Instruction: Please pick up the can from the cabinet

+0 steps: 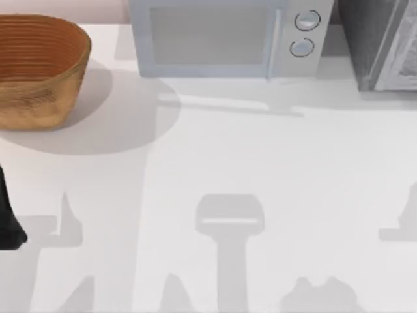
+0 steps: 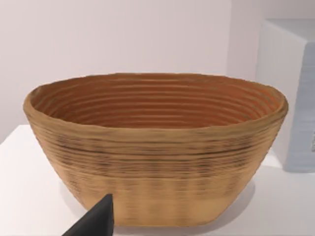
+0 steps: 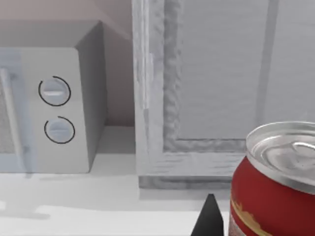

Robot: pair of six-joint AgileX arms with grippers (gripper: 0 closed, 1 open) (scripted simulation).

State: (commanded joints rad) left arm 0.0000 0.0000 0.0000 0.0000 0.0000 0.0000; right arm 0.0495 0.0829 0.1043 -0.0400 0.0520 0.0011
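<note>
The can, red with a silver lid, stands close in front of the right wrist camera, outside the cabinet, whose pale framed door looks shut behind it. So, by my judgement, the can is already out and probably held by the right arm, though a grip cannot be confirmed: just a dark fingertip shows beside the can, and whether those jaws are open or closed I cannot tell.

In the top view the cabinet sits at 2 o'clock on the worktop, the microwave at 12, the basket at 10. The left arm waits at 9 o'clock facing the basket; its jaws' state I cannot tell either.
</note>
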